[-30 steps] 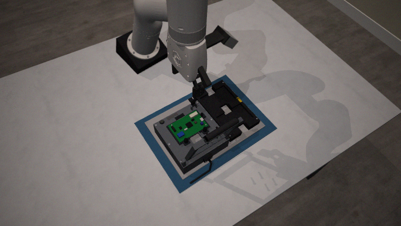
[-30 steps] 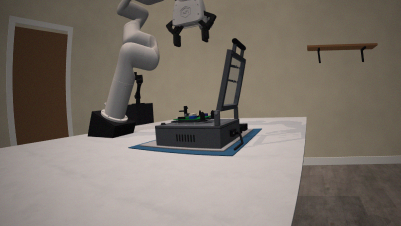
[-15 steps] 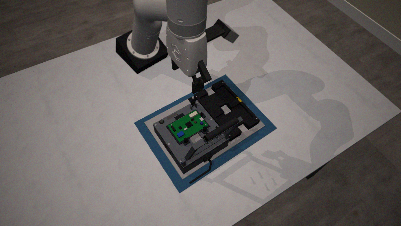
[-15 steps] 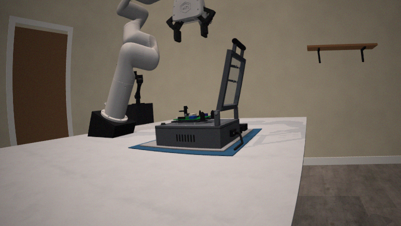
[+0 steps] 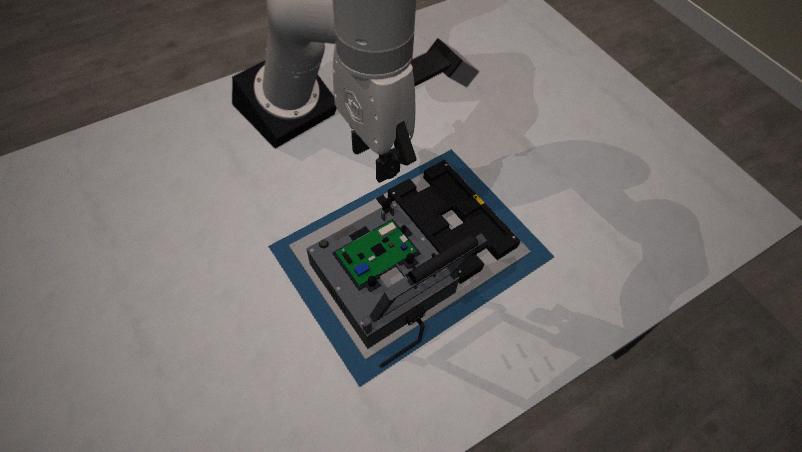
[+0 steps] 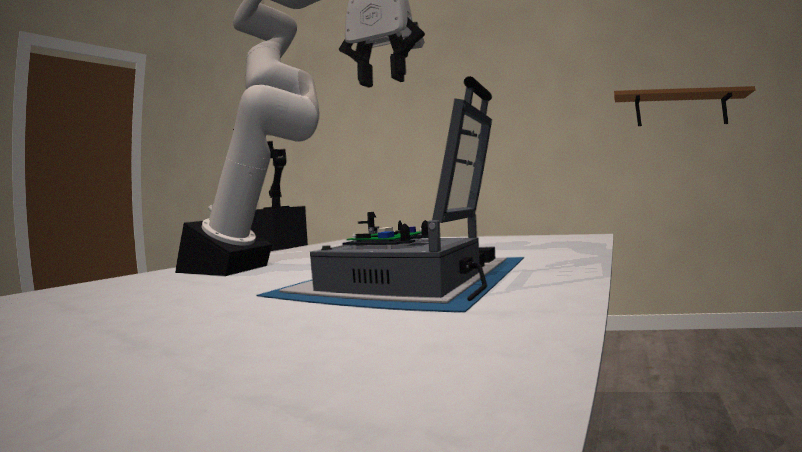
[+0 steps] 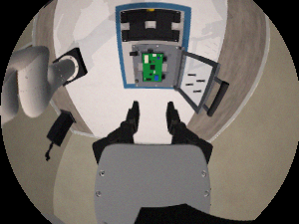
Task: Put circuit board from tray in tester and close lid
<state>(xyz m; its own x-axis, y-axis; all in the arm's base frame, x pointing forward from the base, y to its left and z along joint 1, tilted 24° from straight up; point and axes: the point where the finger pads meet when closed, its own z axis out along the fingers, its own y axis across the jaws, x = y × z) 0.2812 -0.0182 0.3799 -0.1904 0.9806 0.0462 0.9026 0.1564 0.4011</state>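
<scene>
The circuit board (image 5: pixel 375 252) (image 6: pixel 387 238) (image 7: pixel 151 68) lies face up on the tester (image 5: pixel 336 289) (image 6: pixel 376 275) (image 7: pixel 172 61), out of the tray (image 5: pixel 421 204) (image 7: pixel 135 24), its white connector end toward the tray. Whether both holes have gone down over the pins, I cannot tell. The latch hook (image 5: pixel 384 204) (image 6: pixel 370 221) (image 7: pixel 133 54) stands on the tester's edge nearest the arm's base (image 5: pixel 275 137) (image 6: pixel 188 261) (image 7: pixel 82 74), by the end toward the tray.

The lid (image 6: pixel 447 162) (image 7: pixel 209 89) is open, standing steeply and tipped a little outward, with its dark handle (image 5: pixel 443 259) (image 6: pixel 477 88) (image 7: pixel 218 99) at the top. In the exterior view it rises on the side toward the right edge of the table (image 5: pixel 140 280) (image 6: pixel 280 364) (image 7: pixel 90 109).

Tester and tray share a blue-bordered mat (image 5: pixel 336 331) (image 6: pixel 466 307) (image 7: pixel 120 49). In the top view the base sits near the table's upper-left edge; the mat lies between it and the lower-right edge, with the tray at the end toward the upper-right edge. A black cable (image 5: pixel 421 331) (image 6: pixel 480 277) bends from the tester's hinge side.

The gripper (image 5: pixel 394 162) (image 6: pixel 382 79) (image 7: pixel 152 108) hangs well above the table, touching neither board nor lid. Its fingers are about half open, with a plain gap between them, and have hold of nothing
</scene>
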